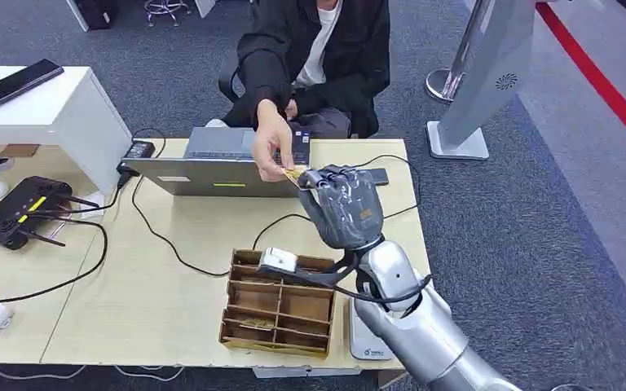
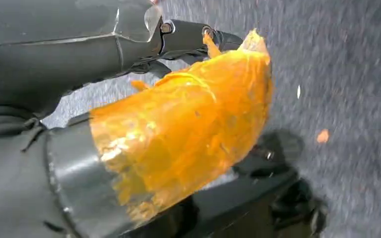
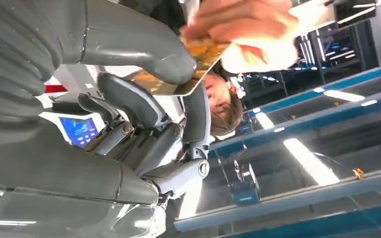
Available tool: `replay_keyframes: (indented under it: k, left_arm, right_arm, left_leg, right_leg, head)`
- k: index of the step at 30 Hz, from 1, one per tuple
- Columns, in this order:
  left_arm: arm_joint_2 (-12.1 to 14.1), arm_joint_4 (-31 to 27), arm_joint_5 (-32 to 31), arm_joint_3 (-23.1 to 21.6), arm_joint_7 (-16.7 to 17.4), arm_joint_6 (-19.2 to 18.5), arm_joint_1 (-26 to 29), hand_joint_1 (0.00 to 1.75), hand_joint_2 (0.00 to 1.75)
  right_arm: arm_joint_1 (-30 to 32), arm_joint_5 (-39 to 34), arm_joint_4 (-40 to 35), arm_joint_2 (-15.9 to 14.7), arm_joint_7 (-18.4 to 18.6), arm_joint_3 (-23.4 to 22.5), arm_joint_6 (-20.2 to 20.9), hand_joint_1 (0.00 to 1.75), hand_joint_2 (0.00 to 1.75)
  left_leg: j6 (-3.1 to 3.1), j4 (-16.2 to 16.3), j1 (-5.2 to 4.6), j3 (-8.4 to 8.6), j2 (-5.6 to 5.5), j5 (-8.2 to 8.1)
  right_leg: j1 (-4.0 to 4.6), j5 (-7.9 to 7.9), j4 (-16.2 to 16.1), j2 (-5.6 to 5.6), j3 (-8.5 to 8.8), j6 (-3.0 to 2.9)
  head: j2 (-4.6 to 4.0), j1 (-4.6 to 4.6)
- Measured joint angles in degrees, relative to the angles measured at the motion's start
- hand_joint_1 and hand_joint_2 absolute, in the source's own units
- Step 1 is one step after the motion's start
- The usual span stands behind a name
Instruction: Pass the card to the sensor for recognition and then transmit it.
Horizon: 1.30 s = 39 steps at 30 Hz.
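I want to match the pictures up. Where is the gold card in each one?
Head view: card mid-table, between the right hand and the person's hand.
Left wrist view: not in it.
Right wrist view: card under the thumb, near the top.
Shared landmark: the person's hand.

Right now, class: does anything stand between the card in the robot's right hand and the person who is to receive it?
Nothing visible does. The right hand holds the card over the table, and the person's hand already pinches its far end.
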Motion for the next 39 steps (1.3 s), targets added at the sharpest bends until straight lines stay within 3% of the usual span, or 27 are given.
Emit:
replay_keyframes:
  k: [1,2,14,16,23,24,32,33,34,35,36,38,39]
  left_arm:
    - [0.4,0.0,0.3,0.0,-0.1,-1.3,0.3,0.0,0.0]
    - [0.7,0.0,0.7,0.0,-0.4,-2.6,0.6,0.0,0.0]
    - [6.1,0.0,3.8,0.0,-1.1,-20.2,5.2,0.0,0.0]
    - [7.4,0.0,4.1,0.0,-1.7,-24.4,6.4,0.0,0.0]
    - [9.8,1.7,4.8,0.2,-3.9,-33.2,9.5,0.0,0.0]
    - [9.8,2.2,4.8,0.3,-4.2,-33.6,9.7,0.0,0.0]
    - [9.7,4.0,4.7,2.1,-5.2,-33.7,10.7,0.0,0.0]
    - [9.4,4.0,4.6,2.4,-6.9,-31.6,10.5,0.0,0.0]
    - [8.3,4.0,3.9,2.6,-8.9,-26.7,9.8,0.0,0.0]
    - [6.9,4.0,3.0,2.6,-7.8,-19.8,8.6,0.0,0.0]
    - [5.8,3.6,2.3,2.6,-5.4,-10.3,6.9,0.0,0.0]
    - [3.1,2.1,1.8,2.3,-2.5,12.3,4.2,0.0,0.0]
    - [2.1,1.6,1.8,2.3,-2.4,19.7,3.0,0.0,0.0]
  right_arm:
    - [-0.1,0.0,0.1,0.0,0.0,-0.1,0.1,0.59,1.75]
    - [-0.1,-0.2,0.2,0.0,0.0,-0.1,0.1,0.0,1.75]
    - [-0.1,-2.9,0.6,0.0,-2.1,0.2,-2.2,0.0,1.75]
    - [0.0,-4.0,0.5,0.0,-2.8,0.3,-3.2,0.0,1.75]
    - [1.1,-10.0,-1.0,-0.1,-5.8,0.8,-5.9,0.0,1.75]
    - [1.4,-10.5,-1.3,-0.1,-6.2,0.9,-6.2,0.0,0.0]
    - [6.0,-22.3,-5.9,-0.7,-12.7,1.2,-7.2,0.0,0.0]
    - [6.7,-24.0,-6.6,-0.7,-13.6,1.2,-7.1,0.0,0.0]
    - [7.6,-25.7,-7.4,-0.8,-14.5,1.1,-6.6,0.0,0.0]
    - [8.5,-26.6,-8.2,-0.8,-14.8,1.1,-6.0,0.0,0.0]
    - [9.5,-27.4,-9.1,-0.8,-15.3,1.1,-5.5,0.0,0.0]
    - [11.1,-30.7,-10.9,-0.8,-16.7,1.3,-4.2,0.0,0.0]
    - [12.0,-32.4,-11.8,-0.8,-17.5,1.3,-3.6,0.0,0.0]
  left_leg:
    - [0.0,0.0,0.0,0.0,0.0,0.0]
    - [0.0,0.0,0.0,-0.01,0.0,0.0]
    - [0.0,0.0,0.01,0.0,0.01,0.0]
    - [0.0,0.0,0.02,0.01,0.02,0.0]
    - [-0.01,0.0,0.02,0.01,0.02,-0.01]
    - [0.0,0.0,0.02,0.01,0.02,-0.01]
    - [-0.01,0.0,0.0,0.01,0.01,-0.01]
    - [-0.01,0.0,-0.03,0.05,0.01,-0.01]
    - [0.0,0.0,-0.15,0.03,0.0,0.0]
    - [0.0,0.0,-0.18,-0.02,-0.12,0.01]
    - [0.02,0.0,-0.18,-0.08,-0.26,0.02]
    - [0.03,0.0,-0.13,-0.08,-0.32,0.03]
    - [0.03,0.0,-0.06,-0.06,-0.29,0.03]
  right_leg:
    - [0.0,0.0,0.0,0.0,0.0,0.0]
    - [0.0,-0.01,0.0,0.0,0.0,0.0]
    - [0.0,-0.02,0.0,0.01,-0.01,-0.02]
    - [0.01,-0.03,0.0,0.02,-0.01,-0.02]
    - [0.01,-0.06,0.0,0.01,-0.03,-0.07]
    - [0.01,-0.06,0.0,0.01,-0.03,-0.07]
    - [0.01,-0.06,0.0,0.0,-0.03,-0.07]
    - [0.01,-0.06,0.0,0.0,-0.08,-0.07]
    - [-0.01,-0.05,0.0,-0.02,-0.09,-0.06]
    - [-0.03,-0.05,0.0,-0.13,-0.1,-0.06]
    - [-0.04,-0.05,0.0,-0.31,-0.04,-0.06]
    - [-0.02,-0.05,0.0,-0.38,0.05,-0.06]
    - [-0.02,-0.02,0.0,-0.36,0.08,-0.03]
  head:
    - [0.0,0.0]
    - [0.0,0.02]
    - [0.0,0.0]
    - [0.0,0.0]
    - [0.0,0.0]
    - [0.0,0.0]
    - [0.0,0.02]
    - [0.0,-0.02]
    - [0.0,0.0]
    - [0.0,-0.02]
    - [0.0,-0.02]
    - [0.0,0.04]
    - [0.0,0.02]
